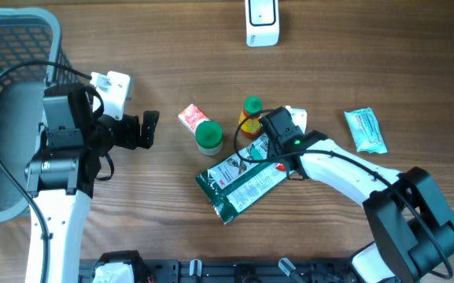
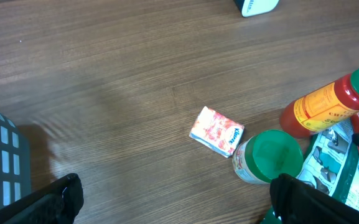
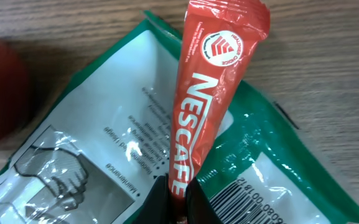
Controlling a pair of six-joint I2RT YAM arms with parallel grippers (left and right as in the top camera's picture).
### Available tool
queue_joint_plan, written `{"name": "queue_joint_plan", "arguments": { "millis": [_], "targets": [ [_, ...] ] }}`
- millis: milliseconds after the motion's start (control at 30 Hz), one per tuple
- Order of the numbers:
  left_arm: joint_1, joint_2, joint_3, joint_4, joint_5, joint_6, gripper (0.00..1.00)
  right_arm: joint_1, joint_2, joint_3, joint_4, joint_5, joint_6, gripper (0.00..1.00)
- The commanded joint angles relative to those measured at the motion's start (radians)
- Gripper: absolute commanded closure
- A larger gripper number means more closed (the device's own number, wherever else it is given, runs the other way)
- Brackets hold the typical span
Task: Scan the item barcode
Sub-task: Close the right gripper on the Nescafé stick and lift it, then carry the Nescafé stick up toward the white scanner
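Overhead: the step in hand is the grasp. The right arm (image 1: 345,169) reaches over the upper right corner of the green pouch (image 1: 238,185), and its tips are hidden under the wrist here. The scanner (image 1: 261,22) stands well beyond the pouch at the far counter (image 1: 384,55) edge. A red bottle (image 1: 250,114) and a green-lid jar (image 1: 208,137) sit just beyond the pouch, a tissue pack (image 1: 190,116) beyond it to the left, and a teal packet (image 1: 366,130) well to its right. The basket (image 1: 6,47) is far left of the pouch. There's open wood beyond and right of the pouch.

Left wrist: the left fingers (image 2: 64,199) are spread fully wide and hold nothing. They're left of the pouch, facing the jar and bottle.

Right wrist: the right fingers (image 3: 154,208) are pinched tight on the lower end of the Nescafe stick (image 3: 210,93), which lies across the pouch. The only barcode I can see is on the pouch, near the fingers. I can't see any on the stick.

Next, I judge: lift straight up off the pouch without dragging it, pass right of the bottle, then carry to the scanner. I'd likely turn the stick to find its code. It's thin and gripped at one end, so it may droop.
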Motion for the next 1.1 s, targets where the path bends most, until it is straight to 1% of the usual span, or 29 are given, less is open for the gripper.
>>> {"name": "queue_joint_plan", "arguments": {
  "millis": [0,100,167,367,433,533,600,667,700,733,833,900,933,1000,1033,1067],
  "targets": [
    [0.005,0.005,-0.007,0.002,0.019,-0.01,0.0,-0.012,-0.024,0.008,-0.024,-0.139,0.005,0.96],
    [0.005,0.005,-0.007,0.002,0.019,-0.009,0.0,-0.038,-0.099,0.008,-0.053,-0.249,0.005,0.96],
    [0.005,0.005,-0.007,0.002,0.019,-0.01,0.0,-0.068,-0.173,0.008,-0.083,-0.357,0.003,0.96],
    [0.005,0.005,-0.007,0.002,0.019,-0.009,0.0,-0.168,-0.379,0.008,-0.174,-0.764,0.004,0.96],
    [0.005,0.005,-0.007,0.002,0.019,-0.01,0.0,-0.198,-0.423,0.008,-0.203,-0.905,0.027,0.96],
    [0.005,0.005,-0.007,0.002,0.019,-0.009,0.0,-0.235,-0.462,0.008,-0.254,-1.096,0.132,0.96],
    [0.005,0.005,-0.007,0.002,0.019,-0.01,0.0,-0.244,-0.468,0.008,-0.261,-1.206,0.176,0.96],
    [0.005,0.005,-0.007,0.002,0.019,-0.01,0.0,-0.245,-0.468,0.008,-0.262,-1.322,0.272,0.96],
    [0.005,0.005,-0.007,0.002,0.019,-0.01,0.0,-0.245,-0.468,0.008,-0.265,-1.4,0.415,0.96],
    [0.005,0.005,-0.007,0.002,0.019,-0.009,0.0,-0.245,-0.468,0.008,-0.271,-1.435,0.47,0.96],
    [0.005,0.005,-0.007,0.002,0.019,-0.01,0.0,-0.245,-0.468,0.008,-0.279,-1.526,0.544,0.96],
    [0.005,0.005,-0.007,0.002,0.019,-0.01,0.0,-0.245,-0.468,0.008,-0.278,-1.593,0.634,0.96],
    [0.005,0.005,-0.007,0.002,0.019,-0.009,0.0,-0.245,-0.468,0.008,-0.277,-1.594,0.651,0.96],
    [0.005,0.005,-0.007,0.002,0.019,-0.01,0.0,-0.245,-0.468,0.008,-0.27,-1.587,0.655,0.96],
    [0.005,0.005,-0.007,0.002,0.019,-0.009,0.0,-0.245,-0.468,0.008,-0.258,-1.579,0.637,0.96],
    [0.005,0.005,-0.007,0.002,0.019,-0.01,0.0,-0.245,-0.468,0.008,-0.22,-1.575,0.586,0.96]
  ]
}}
